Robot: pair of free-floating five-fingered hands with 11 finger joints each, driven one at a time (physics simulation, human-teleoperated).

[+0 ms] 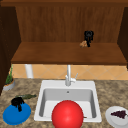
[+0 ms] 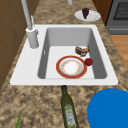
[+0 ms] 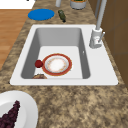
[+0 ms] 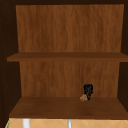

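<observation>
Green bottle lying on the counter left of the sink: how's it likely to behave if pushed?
The green bottle lies on its side on the counter, so it will probably roll if pushed across its length. It looks like glass: likely rigid, smooth, possibly slippery and breakable. Its neck points toward the sink, so a roll may curve rather than run straight.

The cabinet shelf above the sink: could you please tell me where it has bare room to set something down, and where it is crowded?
The lower shelf lies bare from its left wall across to the right hand, which is at a small brown item right of centre. A narrower bare strip runs from that hand to the right wall. The upper shelf is bare along its length. The left hand is above the blue plate.
</observation>
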